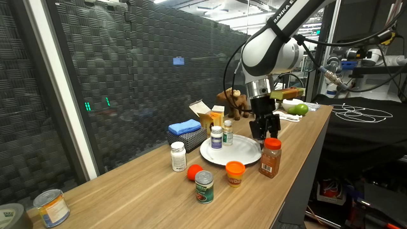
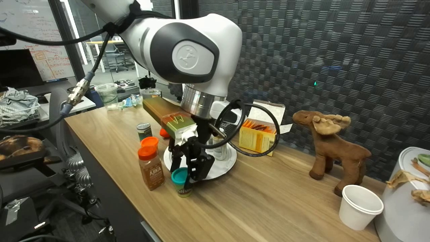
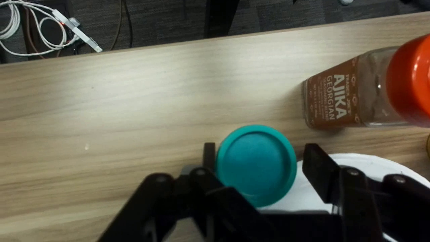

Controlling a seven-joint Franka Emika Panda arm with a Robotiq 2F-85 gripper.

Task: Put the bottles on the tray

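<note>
Red-lidded jar (image 3: 364,88) was cut off in wrist view, round white tray (image 3: 373,163) partly hidden behind the end effector (image 3: 261,158), jaws stood apart around teal-lidded tub (image 2: 180,179), wood-grained surface (image 2: 268,201).

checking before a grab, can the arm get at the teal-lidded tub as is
Probably yes: in the wrist view the gripper stands open around the tub, a gap showing at one side, and nothing lies on top. The spice jar stands outside the jaws.
</note>
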